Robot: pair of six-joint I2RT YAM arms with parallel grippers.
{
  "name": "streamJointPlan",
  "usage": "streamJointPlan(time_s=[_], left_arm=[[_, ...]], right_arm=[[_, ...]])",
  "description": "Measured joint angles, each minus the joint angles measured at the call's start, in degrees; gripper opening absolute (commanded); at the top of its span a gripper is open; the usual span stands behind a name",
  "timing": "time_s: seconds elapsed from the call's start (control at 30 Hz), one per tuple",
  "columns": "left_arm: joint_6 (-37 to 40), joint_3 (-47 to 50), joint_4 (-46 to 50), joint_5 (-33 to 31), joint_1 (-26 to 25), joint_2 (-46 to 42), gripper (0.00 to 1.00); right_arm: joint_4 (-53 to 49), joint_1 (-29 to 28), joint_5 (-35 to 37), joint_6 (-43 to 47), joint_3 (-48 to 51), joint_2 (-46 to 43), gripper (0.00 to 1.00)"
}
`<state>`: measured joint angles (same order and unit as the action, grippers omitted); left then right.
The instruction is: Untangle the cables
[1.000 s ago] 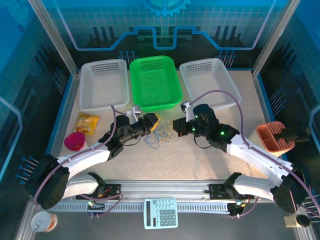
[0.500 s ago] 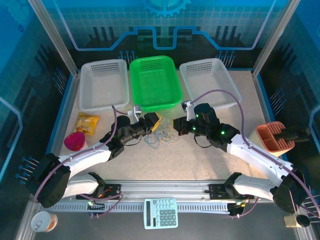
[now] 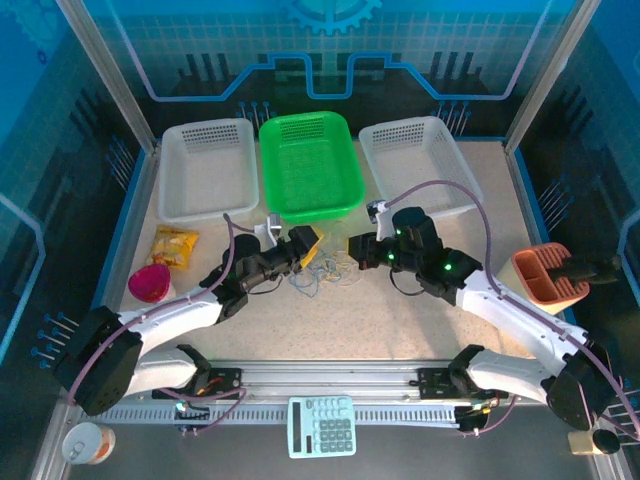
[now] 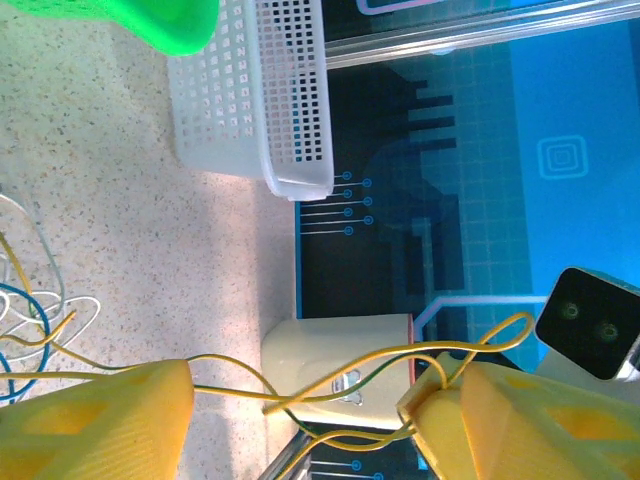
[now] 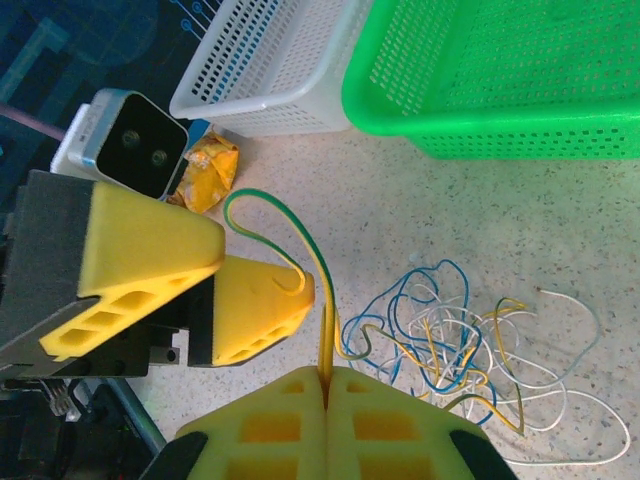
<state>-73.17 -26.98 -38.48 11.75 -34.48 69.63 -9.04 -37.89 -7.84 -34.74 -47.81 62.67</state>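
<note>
No legible writing

The calculator keys and the print on the yellow snack packet are too small and blurred to read.

Robot lab cell, aluminium frame, blue printed walls

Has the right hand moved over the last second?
Yes, slightly: the right hand, shut on a yellow cable, has shifted right, toward the orange holder.

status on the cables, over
Left gripper open, yellow wire slack across its fingers. Right gripper shut on it. Other cables tangled on table. Nothing blocking.
</note>
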Motion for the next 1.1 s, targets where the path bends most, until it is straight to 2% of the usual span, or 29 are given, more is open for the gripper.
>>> streamJointPlan(time_s=[0.4, 0.53, 0.7, 0.83, 0.93, 1.1], left_arm=[[-0.33, 0.09, -2.78, -0.11, -0.26, 1.29, 0.50], [-0.50, 0.09, -3.89, -0.13, -0.37, 1.86, 0.33], [-0.39, 0.09, -4.96, -0.13, -0.59, 2.93, 0.00], [1.27, -0.09, -4.39, -0.31, -0.50, 2.95, 0.00], [3.45, -2.01, -0.20, -0.35, 0.02, 2.10, 0.00], [8.90, -9.66, 8.79, -0.31, 0.57, -0.90, 0.00]], right_arm=[[1.68, 0.09, -0.83, -1.31, 0.92, 0.04, 0.00], [2.75, 0.09, -1.29, -1.36, 1.22, 0.70, 0.00], [4.07, 0.11, -1.66, -1.57, 2.71, 1.38, 0.00], [4.50, 0.48, -1.60, -1.49, 4.83, 1.92, 0.00], [4.83, 1.22, -1.22, -1.49, 6.56, 2.54, 0.11], [5.57, 2.16, -0.83, -1.33, 9.62, 3.80, 0.42]])
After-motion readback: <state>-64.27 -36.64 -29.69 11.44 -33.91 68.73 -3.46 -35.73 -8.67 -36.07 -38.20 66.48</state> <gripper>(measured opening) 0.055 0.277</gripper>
